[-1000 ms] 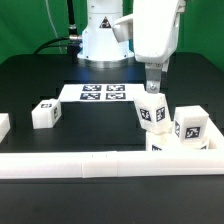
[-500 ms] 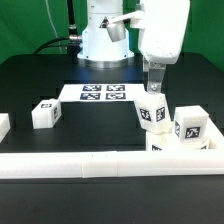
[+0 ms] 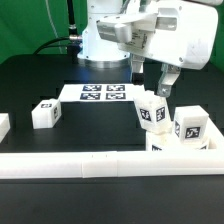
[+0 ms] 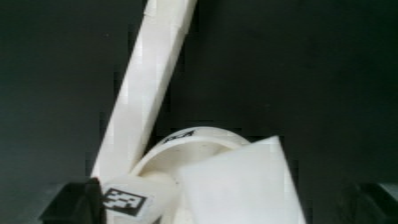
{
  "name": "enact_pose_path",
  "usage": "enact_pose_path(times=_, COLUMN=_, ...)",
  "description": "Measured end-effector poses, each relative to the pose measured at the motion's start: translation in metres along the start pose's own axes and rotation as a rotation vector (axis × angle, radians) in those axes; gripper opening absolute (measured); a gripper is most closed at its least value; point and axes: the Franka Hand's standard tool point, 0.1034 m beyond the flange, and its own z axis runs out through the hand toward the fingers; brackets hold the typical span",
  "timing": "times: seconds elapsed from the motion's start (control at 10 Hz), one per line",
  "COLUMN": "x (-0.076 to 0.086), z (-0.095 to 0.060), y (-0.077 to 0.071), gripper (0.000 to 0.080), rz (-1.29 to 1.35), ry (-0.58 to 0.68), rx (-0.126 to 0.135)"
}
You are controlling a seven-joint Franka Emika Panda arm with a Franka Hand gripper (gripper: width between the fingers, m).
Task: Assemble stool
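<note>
A white stool leg [image 3: 151, 111] with a tag stands tilted on the round white seat [image 3: 196, 147] at the exterior view's right. A second tagged leg [image 3: 190, 125] stands beside it. My gripper [image 3: 155, 88] hangs over the first leg's top, with the hand turned and tilted. In the wrist view the leg [image 4: 231, 185] sits between the dark fingers [image 4: 75, 203], with a gap at one side. The gripper [image 4: 222, 208] is open. The seat's curved rim [image 4: 199, 138] shows behind the leg. A third loose leg [image 3: 44, 113] lies at the exterior view's left.
A long white rail [image 3: 100, 163] runs along the front and partly hides the seat; it also crosses the wrist view [image 4: 151, 90]. The marker board [image 3: 103, 93] lies in front of the arm's base. Another white piece [image 3: 3, 125] sits at the far left edge.
My hand has turned about the leg's top, from narrow and upright to broad and tilted. The leg and its tag stay where they were.
</note>
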Motion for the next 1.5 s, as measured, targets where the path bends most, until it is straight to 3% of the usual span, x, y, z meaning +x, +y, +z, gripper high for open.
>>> enact_pose_path(times=0.2, x=0.009, z=0.005, y=-0.005, gripper=0.0649, rz=0.017, ry=0.007, rx=0.03)
enact_pose_path(times=0.5, x=0.016, z=0.007, y=-0.006, gripper=0.0649, rz=0.023, ry=0.012, rx=0.039)
enact_pose_path(times=0.6, x=0.018, z=0.008, y=-0.006, gripper=0.0527, rz=0.03, ry=0.014, rx=0.039)
enact_pose_path(times=0.7, x=0.019, z=0.008, y=-0.006, gripper=0.0527, rz=0.03, ry=0.015, rx=0.039)
enact_pose_path(times=0.8, x=0.018, z=0.007, y=-0.005, gripper=0.0387, rz=0.03, ry=0.014, rx=0.037)
enact_pose_path(times=0.9, x=0.017, z=0.007, y=-0.004, gripper=0.033, rz=0.03, ry=0.013, rx=0.035)
enact_pose_path(times=1.0, x=0.015, z=0.006, y=-0.003, gripper=0.033, rz=0.031, ry=0.013, rx=0.034)
enact_pose_path(times=1.2, x=0.009, z=0.004, y=-0.001, gripper=0.0058, rz=0.034, ry=0.009, rx=0.029)
enact_pose_path(times=1.5, x=0.008, z=0.004, y=-0.001, gripper=0.0004, rz=0.098, ry=0.008, rx=0.031)
